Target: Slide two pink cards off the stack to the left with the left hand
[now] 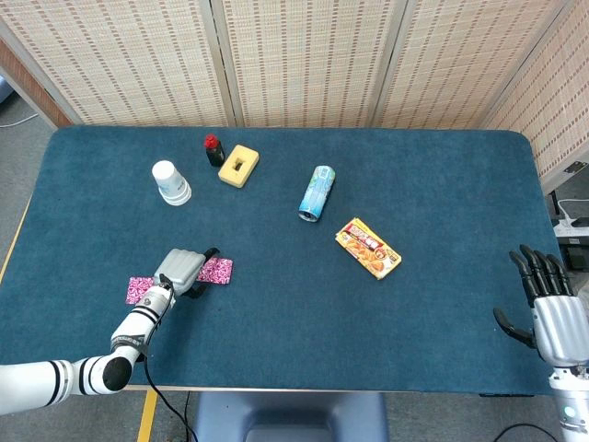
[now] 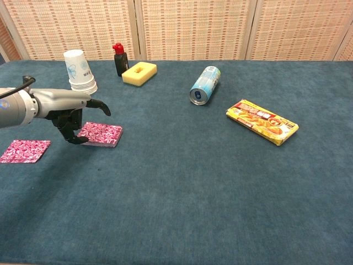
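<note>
Near left front edge of blue felt-covered table point(image 2: 182, 210): single pink patterned card point(image 2: 25, 150), flat, apart from stack. Just right of it, grey left hand point(image 2: 70, 110) over left end of pink patterned card stack point(image 2: 102, 134); fingers spread, curled downward, tips at stack's back and front edges, contact not resolvable, nothing gripped. Toward far left edge: white paper cups point(image 2: 79, 72). At right front corner: right hand point(image 1: 550, 313), fingers extended and apart, holding nothing.
</note>
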Tool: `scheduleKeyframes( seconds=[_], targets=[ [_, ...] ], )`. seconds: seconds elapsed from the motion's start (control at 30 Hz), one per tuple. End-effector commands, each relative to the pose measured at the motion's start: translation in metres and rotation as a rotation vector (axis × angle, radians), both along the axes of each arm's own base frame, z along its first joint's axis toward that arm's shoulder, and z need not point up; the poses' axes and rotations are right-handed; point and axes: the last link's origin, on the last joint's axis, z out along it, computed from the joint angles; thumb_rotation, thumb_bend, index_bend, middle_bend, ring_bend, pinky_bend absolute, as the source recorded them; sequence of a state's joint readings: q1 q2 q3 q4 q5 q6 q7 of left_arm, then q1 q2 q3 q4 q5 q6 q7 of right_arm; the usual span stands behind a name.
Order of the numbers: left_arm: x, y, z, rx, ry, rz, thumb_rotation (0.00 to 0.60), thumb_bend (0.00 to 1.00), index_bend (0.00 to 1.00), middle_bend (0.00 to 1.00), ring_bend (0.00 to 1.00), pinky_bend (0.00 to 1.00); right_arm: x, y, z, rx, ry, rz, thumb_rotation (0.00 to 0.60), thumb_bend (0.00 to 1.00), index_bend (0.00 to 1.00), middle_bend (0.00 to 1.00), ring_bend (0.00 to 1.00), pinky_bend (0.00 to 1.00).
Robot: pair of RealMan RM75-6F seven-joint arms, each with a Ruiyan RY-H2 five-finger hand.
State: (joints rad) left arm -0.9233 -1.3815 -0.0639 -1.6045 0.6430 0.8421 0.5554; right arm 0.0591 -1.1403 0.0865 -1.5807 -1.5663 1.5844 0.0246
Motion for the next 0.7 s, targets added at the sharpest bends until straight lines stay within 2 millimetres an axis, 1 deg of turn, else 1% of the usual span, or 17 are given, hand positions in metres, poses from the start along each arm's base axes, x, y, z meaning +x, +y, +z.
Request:
scheduleKeyframes(
  seconds=[0.03,0.47,0.7],
  targets=[
    [0.0,0.0,-0.001,-0.003,0.001,0.0,0.6,0.38,0.11,1.0,1.0,1.0,0.0,0.0,0.0,0.001,0.001,0.0,0.6,0.22,0.0,0.0,0.0,0.05],
    [-0.001,0.0,-0.014,0.017,-0.007,0.002,0.6,0.38,0.11,1.0,1.0,1.0,0.0,0.0,0.0,0.001,-0.001,-0.001,0.6,0.22,0.0,0.0,0.0,0.05],
    [-0.003,-0.002,-0.018,-0.001,-0.012,0.019,0.6,0.38,0.11,1.0,1.0,1.0,0.0,0.0,0.001,-0.002,-0.004,0.001,0.6,0.22,0.0,0.0,0.0,0.05]
  ],
)
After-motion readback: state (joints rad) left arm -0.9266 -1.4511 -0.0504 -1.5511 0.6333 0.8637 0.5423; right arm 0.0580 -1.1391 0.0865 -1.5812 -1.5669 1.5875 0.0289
